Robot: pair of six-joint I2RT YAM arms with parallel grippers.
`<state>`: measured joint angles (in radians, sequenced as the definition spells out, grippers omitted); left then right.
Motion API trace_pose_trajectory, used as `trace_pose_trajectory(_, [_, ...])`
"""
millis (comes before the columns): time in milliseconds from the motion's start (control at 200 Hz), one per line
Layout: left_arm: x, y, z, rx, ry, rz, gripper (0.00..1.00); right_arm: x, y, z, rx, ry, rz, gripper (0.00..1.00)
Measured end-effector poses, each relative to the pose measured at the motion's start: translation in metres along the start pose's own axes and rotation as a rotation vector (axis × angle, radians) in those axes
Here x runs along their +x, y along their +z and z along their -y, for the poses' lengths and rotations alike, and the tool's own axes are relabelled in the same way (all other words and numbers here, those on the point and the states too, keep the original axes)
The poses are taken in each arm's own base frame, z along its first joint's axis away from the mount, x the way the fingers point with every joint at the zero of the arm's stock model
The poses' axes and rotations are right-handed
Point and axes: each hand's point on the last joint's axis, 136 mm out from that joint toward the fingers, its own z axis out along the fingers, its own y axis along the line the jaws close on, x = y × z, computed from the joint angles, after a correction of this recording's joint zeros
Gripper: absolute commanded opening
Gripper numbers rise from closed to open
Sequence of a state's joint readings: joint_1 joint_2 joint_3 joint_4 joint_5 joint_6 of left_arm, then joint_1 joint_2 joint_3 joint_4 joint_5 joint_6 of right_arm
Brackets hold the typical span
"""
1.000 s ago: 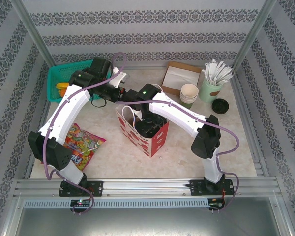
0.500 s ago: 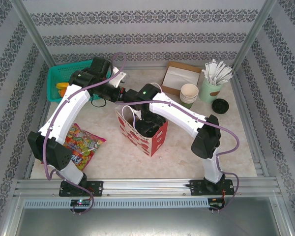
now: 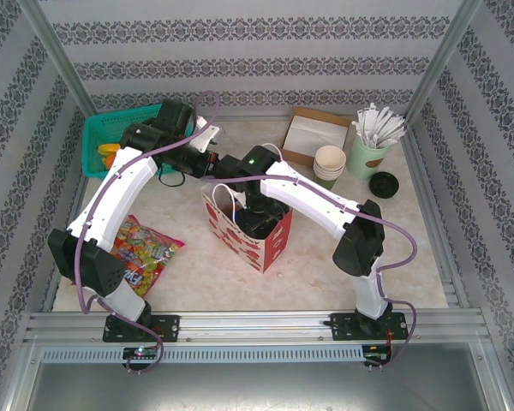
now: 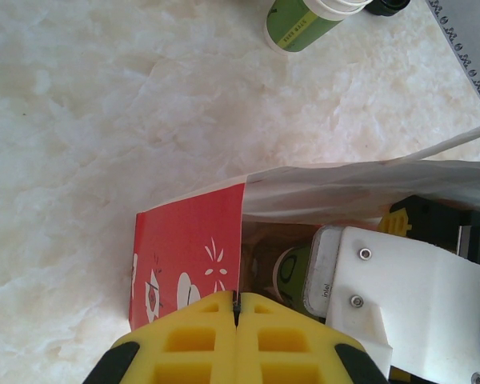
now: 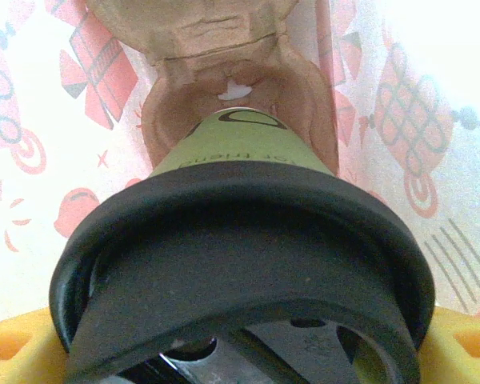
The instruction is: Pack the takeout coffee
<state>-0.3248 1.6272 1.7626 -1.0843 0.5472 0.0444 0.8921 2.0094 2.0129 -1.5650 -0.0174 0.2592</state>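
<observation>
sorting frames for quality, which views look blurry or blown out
right wrist: takeout coffee so close its lid is soft, bag blown out white upper right; left wrist: sharp, marble table bright but readable; top external: evenly lit, crisp

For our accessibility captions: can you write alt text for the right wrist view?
A dark-green takeout coffee with a black lid, held by the right gripper between yellow fingers, points down into a red-and-white patterned paper bag. Its base is at a brown cardboard holder at the bag's bottom.
</observation>
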Motion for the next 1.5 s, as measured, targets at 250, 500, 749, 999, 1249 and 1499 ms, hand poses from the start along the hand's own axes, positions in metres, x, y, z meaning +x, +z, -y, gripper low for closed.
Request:
trace_pose_trajectory(250, [0.0,0.0,0.001,0.003,0.0,0.0,0.0,-0.003,0.0,0.0,0.004,0.0,0.011,0.68])
trace_pose_trajectory(500, [0.0,-0.001,-0.001,0.001,-0.003,0.002,0.0,-0.007,0.0,0.001,0.006,0.0,0.03,0.68])
trace_pose_trajectory(749, [0.0,-0.001,-0.001,0.004,-0.005,0.003,0.0,-0.01,0.0,0.0,0.007,-0.001,0.042,0.68])
trace_pose_trajectory(999, [0.0,-0.001,-0.001,0.004,-0.005,0.003,0.0,-0.01,0.0,0.001,0.008,-0.001,0.047,0.68])
trace_pose_trajectory(1249, [0.0,-0.001,0.0,0.008,-0.005,0.003,0.0,-0.011,0.0,0.001,0.006,0.0,0.057,0.68])
trace_pose_trajectory(1499, [-0.001,-0.001,0.001,0.015,-0.005,0.003,0.0,-0.013,-0.001,0.0,0.002,0.0,0.071,0.68])
